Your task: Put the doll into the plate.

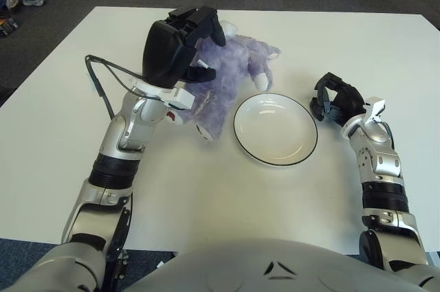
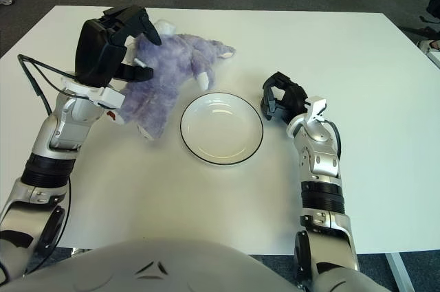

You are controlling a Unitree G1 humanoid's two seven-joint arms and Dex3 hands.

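One hand did the work: the left hand [image 1: 180,48] had its fingers closed on the purple plush doll [image 1: 223,82], which lay just left of the white plate [image 1: 275,129], while the right hand [image 1: 335,99], fingers curled and empty, showed beside the plate's right rim.

plate [image 1: 276,129] as landmark | left rim: doll [image 1: 223,82] and left hand [image 1: 180,48] crowd it | right rim: right hand [image 1: 333,99] just beside | near side: bare table [image 1: 227,196], open passage | far side: doll reaches partly behind
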